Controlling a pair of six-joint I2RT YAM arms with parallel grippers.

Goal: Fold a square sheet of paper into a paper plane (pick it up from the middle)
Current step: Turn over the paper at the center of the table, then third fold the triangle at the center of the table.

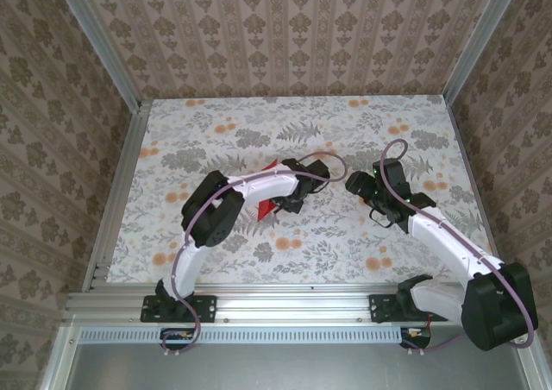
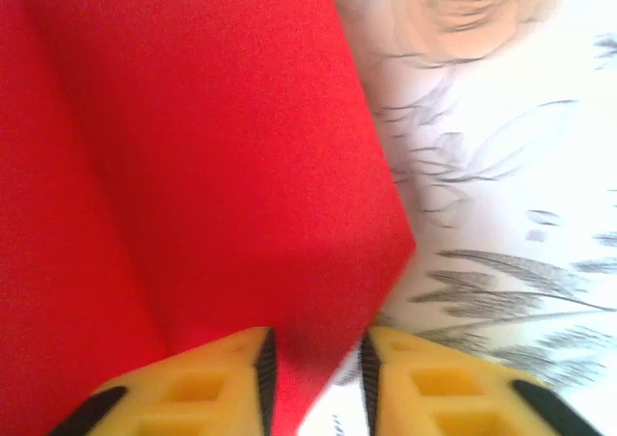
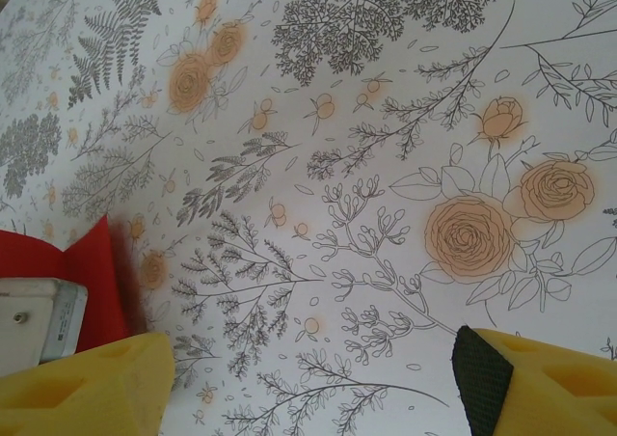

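Near mid-table, partly under the left arm, we find the creased red sheet of paper (image 1: 264, 207) on the floral table (image 1: 345, 243). Left gripper (image 2: 318, 344): fingers slightly parted, the sheet's edge between them, not pinched. Right gripper (image 3: 308, 349): over bare tabletop to the sheet's right, fingers spread wide, holding nothing.
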